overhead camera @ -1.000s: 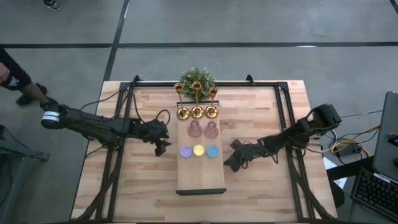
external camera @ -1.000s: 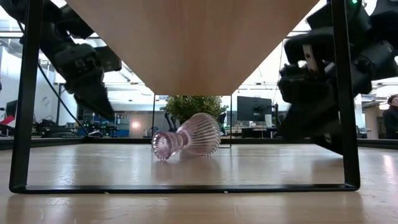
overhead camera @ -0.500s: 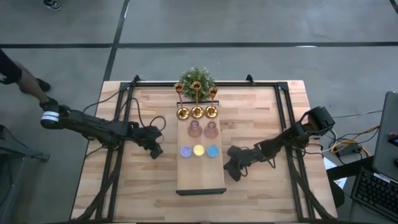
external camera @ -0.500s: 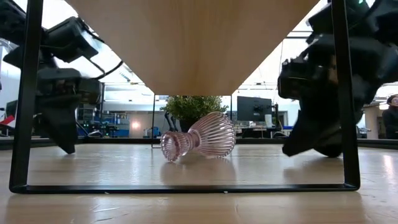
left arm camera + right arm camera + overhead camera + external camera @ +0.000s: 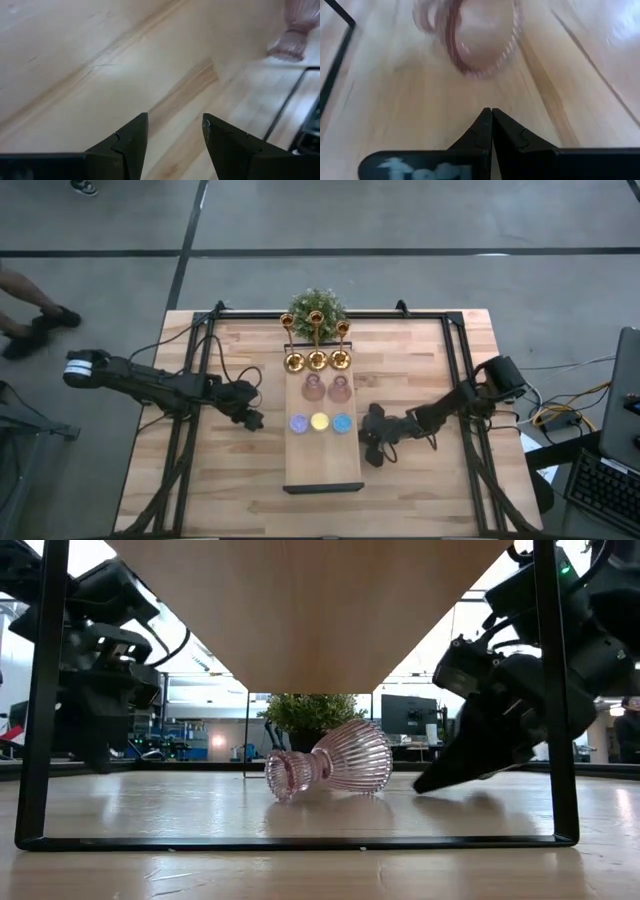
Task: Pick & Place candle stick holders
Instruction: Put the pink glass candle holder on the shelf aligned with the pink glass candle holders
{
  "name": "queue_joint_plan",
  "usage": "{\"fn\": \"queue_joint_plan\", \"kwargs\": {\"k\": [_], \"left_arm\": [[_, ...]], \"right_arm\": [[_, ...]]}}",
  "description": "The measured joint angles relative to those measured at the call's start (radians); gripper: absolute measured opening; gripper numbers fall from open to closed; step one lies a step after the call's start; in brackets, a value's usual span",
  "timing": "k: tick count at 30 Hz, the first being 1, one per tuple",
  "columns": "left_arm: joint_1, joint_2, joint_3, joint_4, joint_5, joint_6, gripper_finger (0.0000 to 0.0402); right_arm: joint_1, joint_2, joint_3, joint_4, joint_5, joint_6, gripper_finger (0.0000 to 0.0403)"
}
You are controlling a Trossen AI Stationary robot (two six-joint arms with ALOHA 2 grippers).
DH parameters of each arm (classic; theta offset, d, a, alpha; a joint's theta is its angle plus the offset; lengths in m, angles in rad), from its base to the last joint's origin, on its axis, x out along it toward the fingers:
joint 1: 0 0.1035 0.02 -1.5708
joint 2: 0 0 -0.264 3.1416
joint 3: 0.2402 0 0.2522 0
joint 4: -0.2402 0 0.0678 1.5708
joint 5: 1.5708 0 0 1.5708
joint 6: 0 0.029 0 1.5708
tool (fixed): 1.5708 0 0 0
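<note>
A pinkish ribbed glass holder (image 5: 330,768) lies on its side on the table under the raised wooden board (image 5: 320,465); it also shows in the right wrist view (image 5: 475,40) and the left wrist view (image 5: 295,30). On the board stand three gold holders (image 5: 317,360), two pink glass ones (image 5: 326,388), and purple (image 5: 298,423), yellow (image 5: 320,421) and blue (image 5: 342,422) ones. My right gripper (image 5: 491,111) is shut, its tip low over the table (image 5: 425,785), slanting toward the fallen glass with a gap between. My left gripper (image 5: 175,120) is open and empty, left of the board (image 5: 254,420).
A bushy green plant (image 5: 316,308) stands behind the gold holders at the board's far end. The board's black metal frame has upright legs (image 5: 40,690) (image 5: 545,690) and a low bar (image 5: 300,840) along the near side. Cables run along both arms.
My right gripper has gone slightly in toward the board and down, tipping its shut fingers toward the fallen glass. My left gripper has drawn back a little toward the table's left edge and come lower. The fallen glass has rolled along the table, nearer the front and a little right.
</note>
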Motion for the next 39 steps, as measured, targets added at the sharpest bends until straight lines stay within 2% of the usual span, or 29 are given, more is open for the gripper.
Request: {"fn": "queue_joint_plan", "kwargs": {"k": [11, 21, 23, 26, 29, 34, 39], "left_arm": [[0.0, -0.005, 0.015, -0.003, 0.018, -0.085, 0.019], [0.0, -0.009, 0.014, 0.0, 0.027, -0.106, 0.019], [0.0, -0.009, 0.015, 0.001, 0.025, -0.106, 0.019], [0.0, -0.009, 0.014, 0.001, 0.024, -0.113, 0.019], [0.0, -0.009, 0.015, 0.001, 0.039, -0.126, 0.019], [0.0, -0.012, 0.024, 0.003, 0.069, -0.126, 0.019], [0.0, -0.015, 0.028, 0.001, 0.064, -0.118, 0.019]], "right_arm": [[0.017, 0.173, 0.013, 0.288, 0.032, -0.037, 0.0008], [0.062, 0.118, 0.012, 0.231, 0.032, -0.019, 0.0008], [0.059, 0.12, 0.037, 0.241, 0.091, -0.031, 0.0008], [0.031, 0.147, 0.1, 0.234, 0.107, -0.094, 0.0008], [0.019, 0.192, 0.14, 0.209, 0.116, -0.067, 0.0008], [0.047, 0.217, 0.121, 0.223, 0.136, 0.011, 0.0008], [0.091, 0.189, 0.072, 0.214, 0.175, 0.043, 0.0008]]}}
